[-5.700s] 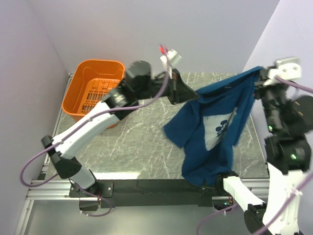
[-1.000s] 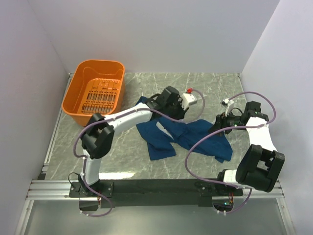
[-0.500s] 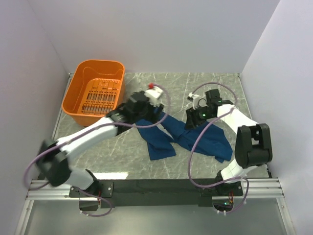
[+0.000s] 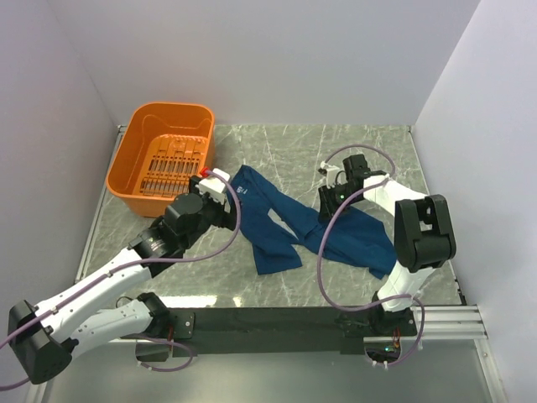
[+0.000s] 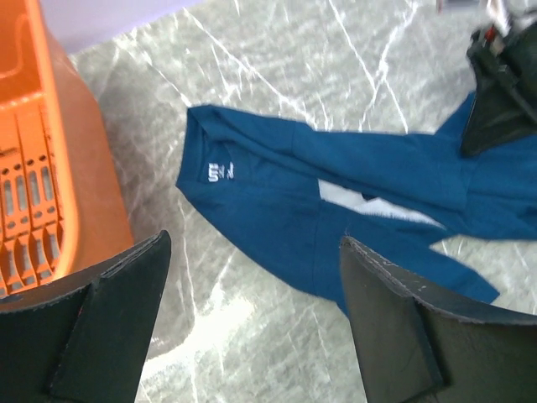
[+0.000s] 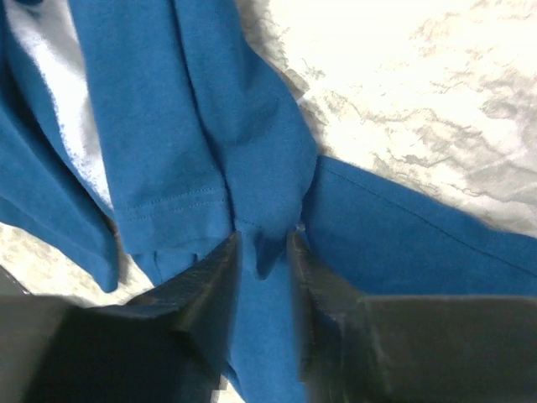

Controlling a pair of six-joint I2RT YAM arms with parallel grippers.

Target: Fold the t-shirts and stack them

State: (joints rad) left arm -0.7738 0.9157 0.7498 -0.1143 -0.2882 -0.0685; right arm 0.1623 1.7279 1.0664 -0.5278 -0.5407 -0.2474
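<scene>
Lilac cables (image 4: 320,267) are trailing back from each pincer along white arm shells (image 4: 92,290) and bulky black joints (image 4: 424,231). The left pincer (image 5: 253,243) and right pincer (image 6: 264,243) are both showing matte-black wedge fingers (image 5: 109,336).

Bright, even overhead light; soft shadows; wrist views slightly blurred.

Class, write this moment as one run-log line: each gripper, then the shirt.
left gripper open, above collar end, near basket | right gripper pinching a fold of t-shirt | t-shirt crumpled on table, unfolded
</scene>
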